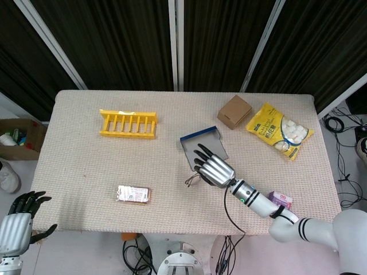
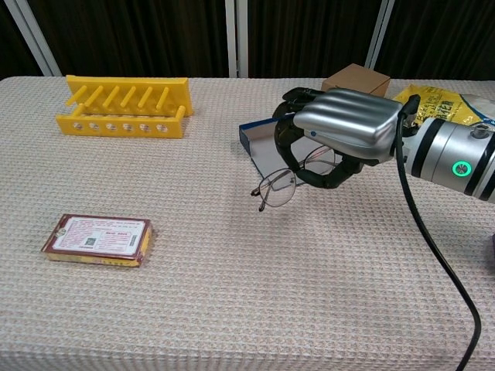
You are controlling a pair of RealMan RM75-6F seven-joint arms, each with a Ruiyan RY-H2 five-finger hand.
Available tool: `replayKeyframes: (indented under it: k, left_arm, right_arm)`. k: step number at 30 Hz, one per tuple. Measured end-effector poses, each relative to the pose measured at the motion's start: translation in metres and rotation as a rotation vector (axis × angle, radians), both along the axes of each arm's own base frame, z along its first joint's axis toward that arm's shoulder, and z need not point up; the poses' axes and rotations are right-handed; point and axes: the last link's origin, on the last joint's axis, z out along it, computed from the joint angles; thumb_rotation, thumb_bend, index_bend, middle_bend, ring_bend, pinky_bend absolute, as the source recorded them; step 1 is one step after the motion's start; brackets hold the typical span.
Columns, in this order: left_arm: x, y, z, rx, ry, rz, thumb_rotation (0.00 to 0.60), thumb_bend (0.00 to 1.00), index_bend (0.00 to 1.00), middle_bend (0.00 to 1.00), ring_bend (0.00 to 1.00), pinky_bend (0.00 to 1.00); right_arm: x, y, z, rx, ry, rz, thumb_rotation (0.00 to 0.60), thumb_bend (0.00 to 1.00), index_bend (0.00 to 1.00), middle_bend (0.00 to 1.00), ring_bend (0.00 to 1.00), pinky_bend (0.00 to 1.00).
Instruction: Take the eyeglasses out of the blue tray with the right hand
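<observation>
My right hand [image 2: 340, 131] [image 1: 213, 169] holds the thin wire-framed eyeglasses [image 2: 280, 187] [image 1: 192, 179] lifted above the table, with the lenses hanging below its curled fingers. The hand hovers over the near left corner of the blue tray [image 2: 260, 141] [image 1: 198, 140], which lies flat in mid-table with its grey floor showing. One lens sticks out past the tray's front edge. My left hand [image 1: 17, 223] sits at the bottom left corner of the head view, off the table, holding nothing with fingers apart.
A yellow rack [image 2: 124, 104] stands at the far left. A flat red-brown box [image 2: 97, 239] lies near left. A cardboard box [image 2: 356, 79] and a yellow snack bag [image 2: 433, 104] sit behind the tray. A small pink object [image 1: 281, 199] lies by my right forearm.
</observation>
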Motion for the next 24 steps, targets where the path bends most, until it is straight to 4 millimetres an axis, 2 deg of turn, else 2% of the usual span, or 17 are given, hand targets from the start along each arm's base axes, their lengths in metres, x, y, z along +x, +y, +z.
replayKeyframes:
  k: [5,7,9,10,13,15,17,20,24]
  left_arm:
    - [0.002,-0.001,0.0,0.002,0.003,-0.002,0.6,0.1,0.3,0.2,0.12,0.14]
    - [0.003,-0.001,0.0,0.002,0.004,-0.003,0.6,0.1,0.3,0.2,0.12,0.14]
    - [0.004,0.0,0.0,0.001,0.005,-0.005,0.6,0.1,0.3,0.2,0.12,0.14]
    - [0.004,0.0,0.0,0.0,0.005,-0.007,0.6,0.1,0.3,0.2,0.12,0.14]
    - [0.006,0.002,0.0,-0.001,0.005,-0.011,0.6,0.1,0.3,0.2,0.12,0.14]
    - [0.006,0.003,0.0,-0.002,0.006,-0.013,0.6,0.1,0.3,0.2,0.12,0.14]
    - [0.006,0.004,0.0,-0.003,0.007,-0.016,0.6,0.1,0.3,0.2,0.12,0.14]
    - [0.006,0.006,-0.001,-0.007,0.006,-0.022,0.6,0.1,0.3,0.2,0.12,0.14]
    - [0.007,0.011,-0.001,-0.017,0.015,-0.04,0.6,0.1,0.3,0.2,0.12,0.14]
  right_arm:
    - [0.007,0.013,-0.012,0.067,0.005,0.02,0.6,0.47,0.7,0.37,0.11,0.0]
    - [0.011,0.019,-0.022,0.097,0.01,0.028,0.6,0.46,0.65,0.35,0.1,0.0]
    - [0.014,0.022,-0.028,0.106,0.026,0.041,0.6,0.45,0.52,0.29,0.08,0.0]
    - [0.015,0.023,-0.031,0.104,0.036,0.047,0.6,0.42,0.38,0.24,0.06,0.0]
    - [0.016,0.024,-0.035,0.085,0.071,0.064,0.6,0.37,0.08,0.14,0.01,0.0]
    - [0.016,0.025,-0.034,0.062,0.083,0.064,0.6,0.37,0.01,0.12,0.0,0.0]
    - [0.014,0.025,-0.028,0.038,0.08,0.05,0.6,0.37,0.0,0.12,0.0,0.0]
    - [0.003,0.02,-0.009,-0.021,0.063,0.006,0.6,0.36,0.0,0.12,0.0,0.0]
    - [-0.023,0.016,0.03,-0.146,0.019,-0.092,0.6,0.36,0.0,0.12,0.0,0.0]
